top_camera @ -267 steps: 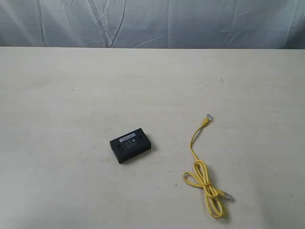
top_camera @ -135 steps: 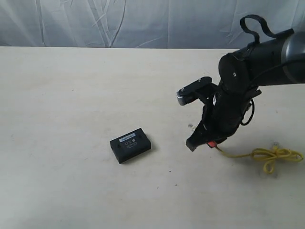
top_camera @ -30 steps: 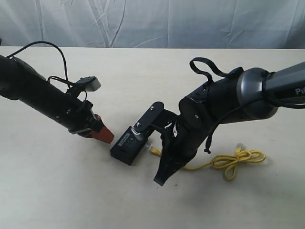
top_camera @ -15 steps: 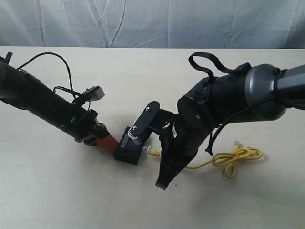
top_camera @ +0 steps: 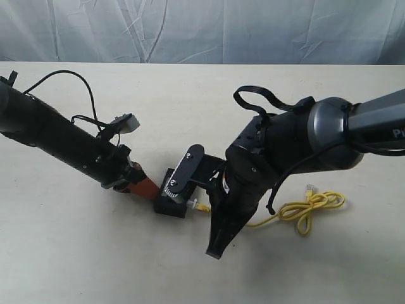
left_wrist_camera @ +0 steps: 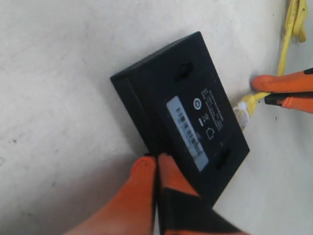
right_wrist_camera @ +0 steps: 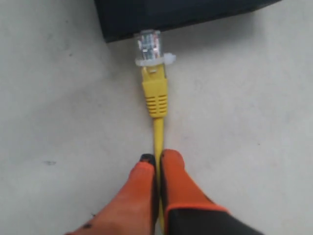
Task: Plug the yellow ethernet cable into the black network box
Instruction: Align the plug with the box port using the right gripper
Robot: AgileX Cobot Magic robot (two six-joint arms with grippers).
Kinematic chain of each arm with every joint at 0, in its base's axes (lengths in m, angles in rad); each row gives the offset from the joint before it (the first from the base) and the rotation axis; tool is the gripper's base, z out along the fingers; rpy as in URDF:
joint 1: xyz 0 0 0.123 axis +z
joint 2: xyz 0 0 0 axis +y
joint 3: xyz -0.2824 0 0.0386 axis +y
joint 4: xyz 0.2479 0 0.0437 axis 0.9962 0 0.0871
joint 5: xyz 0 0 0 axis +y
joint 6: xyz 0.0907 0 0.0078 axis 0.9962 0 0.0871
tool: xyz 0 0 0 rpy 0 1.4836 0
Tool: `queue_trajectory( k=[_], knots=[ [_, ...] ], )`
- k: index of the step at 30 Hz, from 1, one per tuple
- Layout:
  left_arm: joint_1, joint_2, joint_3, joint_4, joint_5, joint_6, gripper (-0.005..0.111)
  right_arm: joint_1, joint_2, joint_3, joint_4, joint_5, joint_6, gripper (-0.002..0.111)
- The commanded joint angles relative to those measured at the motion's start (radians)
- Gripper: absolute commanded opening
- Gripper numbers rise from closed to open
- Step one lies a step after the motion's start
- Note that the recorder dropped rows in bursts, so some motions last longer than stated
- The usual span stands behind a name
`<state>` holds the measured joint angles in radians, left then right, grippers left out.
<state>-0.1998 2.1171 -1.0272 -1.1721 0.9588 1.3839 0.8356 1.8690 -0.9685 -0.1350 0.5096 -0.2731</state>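
The thin bright-yellow ethernet cable [right_wrist_camera: 157,100] lies on the pale tabletop [top_camera: 76,253]. Its small clear plastic plug [right_wrist_camera: 149,44] meets the side wall of the flat rectangular black plastic network box [top_camera: 169,204], close to a corner. Most of the plug is exposed, so I judge it not yet seated. Whether its tip has found a port cannot be told.

The right claw [right_wrist_camera: 157,160] pinches the cord narrowly, a little behind the yellow strain boot. That probably keeps the plug straight and stiff enough to be pushed home. In the exterior view the plug sits at the box's 3 o'clock. The spare cord trails further toward 3 o'clock into a loose loop, well apart from the box.

At the box's 9 o'clock, the left claw [left_wrist_camera: 156,160] has its orange fingers pressed together, holding nothing. The tips rest against the box's edge near the white label [left_wrist_camera: 188,132]. It looks like a brace, so the light box does not slide away under the insertion push from the opposite side.
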Motion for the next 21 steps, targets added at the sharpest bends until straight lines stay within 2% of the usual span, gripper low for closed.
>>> queue_trajectory(
  k=[1,7,21],
  knots=[
    [-0.002,0.004,-0.003,-0.003,-0.007,0.005,0.0,0.002,0.001,0.003,-0.036,0.01,0.023,-0.001],
    [-0.002,0.004,-0.003,-0.002,-0.055,0.059,0.0,0.002,0.001,0.003,-0.15,0.018,0.106,-0.001],
    [-0.002,0.006,-0.003,-0.055,-0.086,0.184,0.0,0.004,0.026,0.003,-0.126,-0.056,0.088,-0.001]
  ],
)
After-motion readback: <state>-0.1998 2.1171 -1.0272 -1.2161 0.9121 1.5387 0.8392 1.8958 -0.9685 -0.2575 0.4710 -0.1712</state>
